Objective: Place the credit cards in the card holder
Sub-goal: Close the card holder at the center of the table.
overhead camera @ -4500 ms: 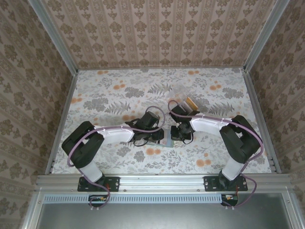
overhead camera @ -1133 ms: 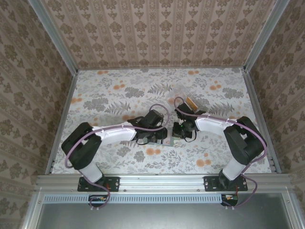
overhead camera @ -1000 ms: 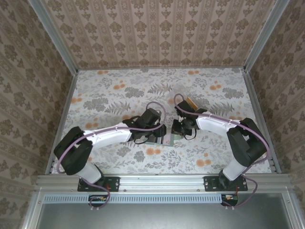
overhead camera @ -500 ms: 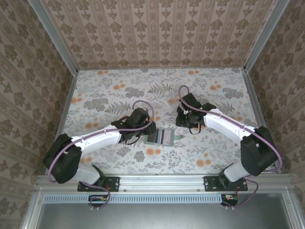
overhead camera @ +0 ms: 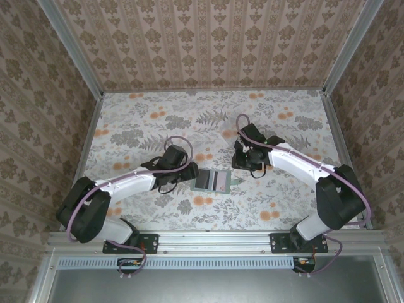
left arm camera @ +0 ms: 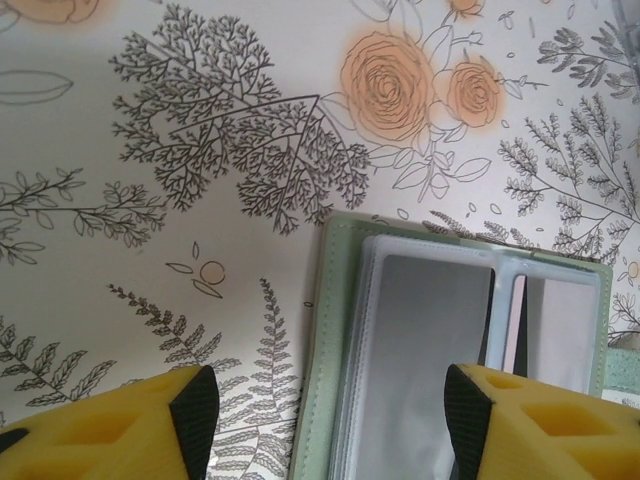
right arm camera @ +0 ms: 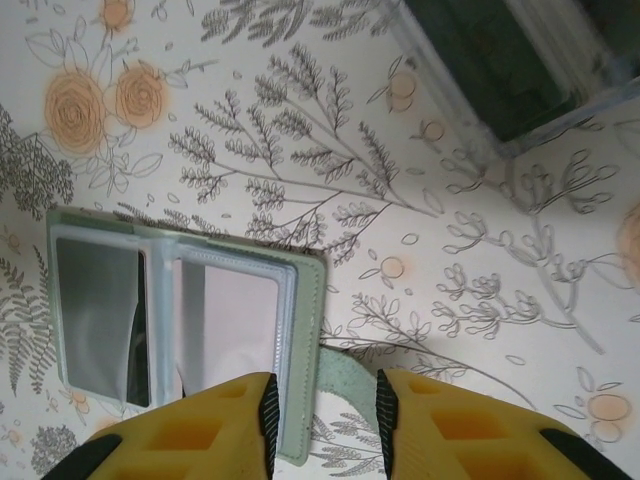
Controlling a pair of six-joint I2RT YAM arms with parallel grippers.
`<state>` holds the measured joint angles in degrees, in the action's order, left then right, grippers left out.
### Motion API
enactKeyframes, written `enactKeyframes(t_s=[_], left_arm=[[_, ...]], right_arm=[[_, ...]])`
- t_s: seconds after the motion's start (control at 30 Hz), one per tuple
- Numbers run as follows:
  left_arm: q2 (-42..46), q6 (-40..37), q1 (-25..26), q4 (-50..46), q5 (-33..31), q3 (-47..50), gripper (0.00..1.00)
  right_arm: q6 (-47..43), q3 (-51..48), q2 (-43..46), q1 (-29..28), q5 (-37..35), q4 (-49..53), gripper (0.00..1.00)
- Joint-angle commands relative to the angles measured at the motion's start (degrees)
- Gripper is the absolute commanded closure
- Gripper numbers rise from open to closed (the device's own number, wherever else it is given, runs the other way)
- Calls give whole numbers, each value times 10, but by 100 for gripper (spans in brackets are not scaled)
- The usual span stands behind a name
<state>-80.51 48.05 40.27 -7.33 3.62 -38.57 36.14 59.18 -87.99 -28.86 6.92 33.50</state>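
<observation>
While both arms stand off it, the top external view lists:
- card holder (overhead camera: 214,181), sage green, open flat on the floral worktop (overhead camera: 139,126), midway between the arms
- left end effector (overhead camera: 187,176), just beside the holder's left edge
- right end effector (overhead camera: 243,164), just past its right edge and near a clear plastic box (overhead camera: 228,134)

Step in hand, as I judge it, is bringing the empty right gripper back down to the holder's right edge. Good practice would be to take one card by a short edge. The left arm should pin the holder near its outer border, and the card should go in square to a sleeve mouth, not forced.

Left wrist view:
- yellow fingers (left arm camera: 120,425) spread wide, nothing between them
- holder's left page: clear sleeves over a grey panel
- a thin pale strip at the fold, and a paler panel on the right page
- whether these panels are cards or lining, I cannot tell

Right wrist view:
- fingers parted by a narrow gap, gripping nothing
- the snap tab (right arm camera: 345,385) lies on the worktop below that gap
- the box, top right, is cropped and holds something dark, probably the credit cards (right arm camera: 480,70); count not readable
</observation>
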Motion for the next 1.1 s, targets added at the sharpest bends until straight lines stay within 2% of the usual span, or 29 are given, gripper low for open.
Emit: enactKeyframes(t_s=[0.0,0.27,0.53,0.67,1.07], left_arm=[[-7,13,-17,25,37,10,34],[-22,12,-25,40,54,22,30],[-65,5,-23,74,107,6,31],[-88,8,-20,91,124,2,34],[-98,35,4,156,168,-2,54]], right_arm=[[13,-15,-22,-3,56,-15,64],[23,-20,-54,-29,98,-44,72],[29,-35,-88,-38,64,-30,77],[28,-37,-105,-38,53,-31,79],[32,-51,-135,-38,36,-38,84]])
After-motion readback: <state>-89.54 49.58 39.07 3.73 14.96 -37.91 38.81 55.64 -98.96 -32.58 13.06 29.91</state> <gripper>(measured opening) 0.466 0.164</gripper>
